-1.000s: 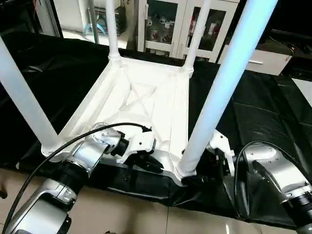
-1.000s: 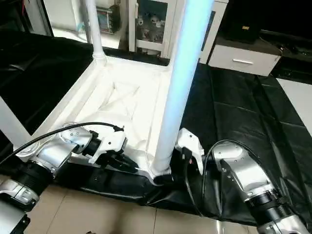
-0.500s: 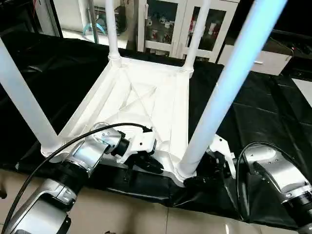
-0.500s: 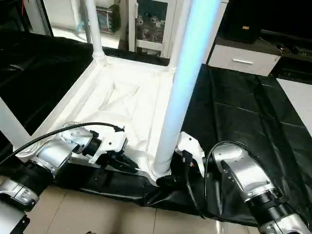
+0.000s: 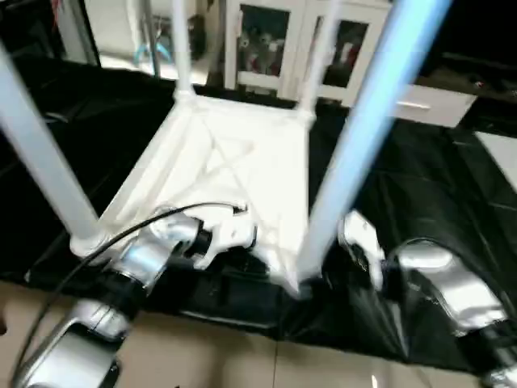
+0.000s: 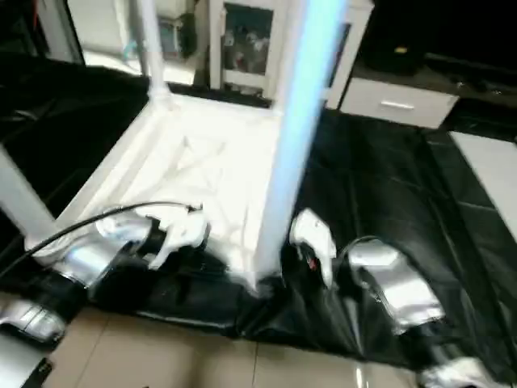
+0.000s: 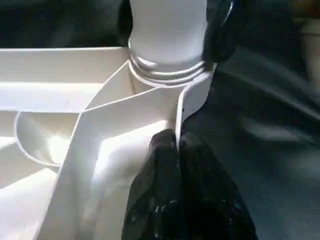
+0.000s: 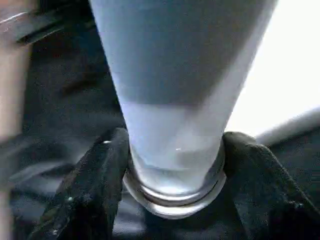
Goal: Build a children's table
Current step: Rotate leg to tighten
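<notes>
The white tabletop [image 5: 234, 162] lies upside down on a black sheet, ribbed underside up. Four white legs stand in its corner sockets: two far ones [image 5: 179, 48] [image 5: 317, 56], one near left [image 5: 40, 153] and one near right [image 5: 355, 137]. My left gripper [image 7: 177, 150] is shut on the tabletop's thin front rim [image 7: 187, 107], just beside the near-right socket. My right gripper [image 8: 172, 145] sits at the base of the near-right leg [image 8: 175, 125], with a black finger [image 8: 107, 165] pressed against each side just above the socket collar.
The black sheet [image 5: 436, 170] covers the work surface and hangs over its front edge above a tiled floor [image 5: 242, 364]. White glass-door cabinets [image 5: 266, 40] and a low drawer unit [image 5: 428, 105] stand behind. The tall legs rise between my arms.
The right gripper's fingers have closed in from wide open onto the base of the near-right leg. The head view has shifted slightly. The left gripper has kept its hold.
</notes>
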